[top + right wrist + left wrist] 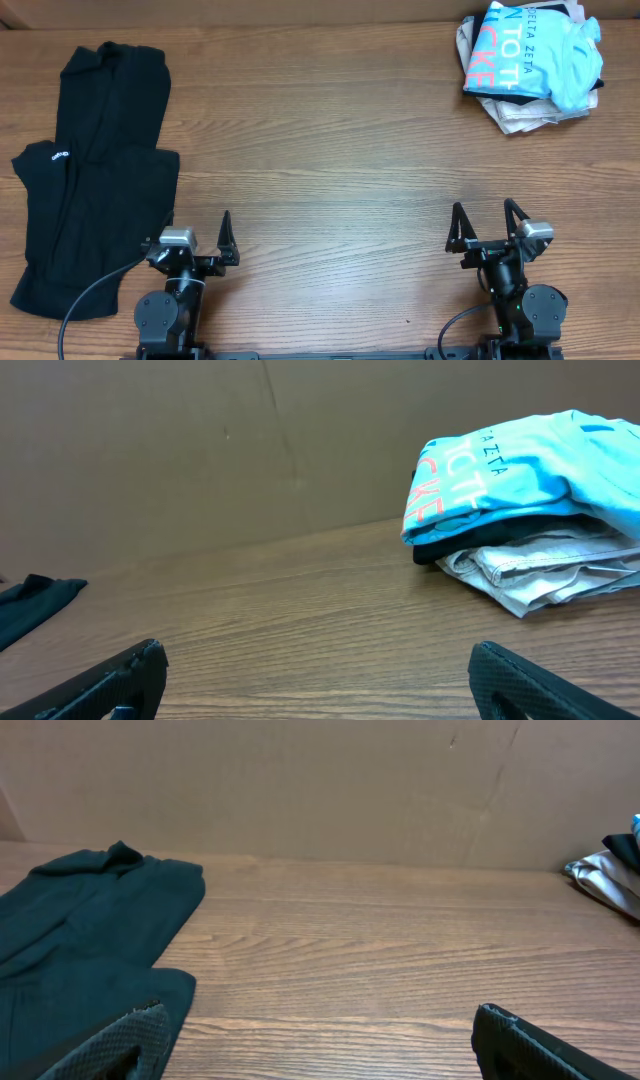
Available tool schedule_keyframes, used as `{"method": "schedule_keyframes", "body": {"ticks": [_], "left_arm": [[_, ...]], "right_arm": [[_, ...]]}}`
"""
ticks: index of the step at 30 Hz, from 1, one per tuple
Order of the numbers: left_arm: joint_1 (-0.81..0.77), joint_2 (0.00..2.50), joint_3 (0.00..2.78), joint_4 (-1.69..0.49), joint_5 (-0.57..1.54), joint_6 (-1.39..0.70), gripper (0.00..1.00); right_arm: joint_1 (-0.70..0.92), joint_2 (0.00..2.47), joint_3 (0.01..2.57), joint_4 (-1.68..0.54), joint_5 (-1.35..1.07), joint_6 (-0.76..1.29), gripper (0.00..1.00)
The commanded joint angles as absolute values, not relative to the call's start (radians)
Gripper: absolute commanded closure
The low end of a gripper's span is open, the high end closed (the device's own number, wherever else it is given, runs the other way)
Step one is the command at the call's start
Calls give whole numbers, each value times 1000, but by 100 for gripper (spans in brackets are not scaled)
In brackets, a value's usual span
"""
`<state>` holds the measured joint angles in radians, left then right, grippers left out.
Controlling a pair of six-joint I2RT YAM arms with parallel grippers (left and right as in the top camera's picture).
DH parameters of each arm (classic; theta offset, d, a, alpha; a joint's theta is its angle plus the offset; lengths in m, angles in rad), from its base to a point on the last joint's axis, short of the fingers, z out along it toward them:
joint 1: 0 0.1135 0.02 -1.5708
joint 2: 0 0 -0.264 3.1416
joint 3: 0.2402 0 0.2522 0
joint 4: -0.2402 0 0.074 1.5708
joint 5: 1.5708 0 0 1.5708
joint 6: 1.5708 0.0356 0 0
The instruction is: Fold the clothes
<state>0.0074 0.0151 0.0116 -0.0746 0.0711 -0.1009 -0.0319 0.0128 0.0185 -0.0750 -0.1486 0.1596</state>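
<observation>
Both tools stand released, jaws spread wide and grasping nothing, at the near edge of the bench (330, 150). The left tool (188, 232) sits low on the left, and the right tool (484, 215) sits low on the right, well apart from it. Each points toward the far side, fingers raised off the wood. The garment (90, 180) lies flat on the left part of the bench, black and loosely spread, narrower at the far end and wider toward the near end. Its edges are uneven and soft folds run along its length. A small white logo (57, 155) shows near its left edge. From overhead, the outer finger of the left tool lies just over the right border of the garment. Whether it touches the cloth I cannot tell. A black cable (85, 300) curves from that arm's base across the near corner of the garment. In the left wrist view the left tool (320, 1050) is open over bare wood, with the garment (80, 930) to its left reaching down to one fingertip. In the far right corner sits a small pile, well apart from the garment. A light blue T-shirt (535, 50) with white and coral lettering lies on top, over a pale crumpled cloth (520, 112). The right wrist view shows the right tool (320, 690) open, the T-shirt (520, 460) ahead to its right on the pale cloth (540, 565), a thin dark layer between them, and a tip of the garment (30, 600) at the far left. A brown cardboard wall (300, 780) backs the bench.
</observation>
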Motion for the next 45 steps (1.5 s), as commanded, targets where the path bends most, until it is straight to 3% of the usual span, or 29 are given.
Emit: {"method": "schedule_keyframes", "body": {"ticks": [1, 24, 34, 45], "left_arm": [[15, 6, 5, -71, 71, -89, 0], [14, 6, 5, -71, 72, -90, 0], [14, 6, 7, -66, 115, -89, 0], [14, 97, 257, -314, 123, -89, 0]], "right_arm": [[-28, 4, 8, -70, -134, 156, 0], [-28, 4, 8, -67, -136, 157, 0], [-28, 4, 10, -28, -316, 157, 0], [-28, 160, 250, -104, -392, 160, 0]]}}
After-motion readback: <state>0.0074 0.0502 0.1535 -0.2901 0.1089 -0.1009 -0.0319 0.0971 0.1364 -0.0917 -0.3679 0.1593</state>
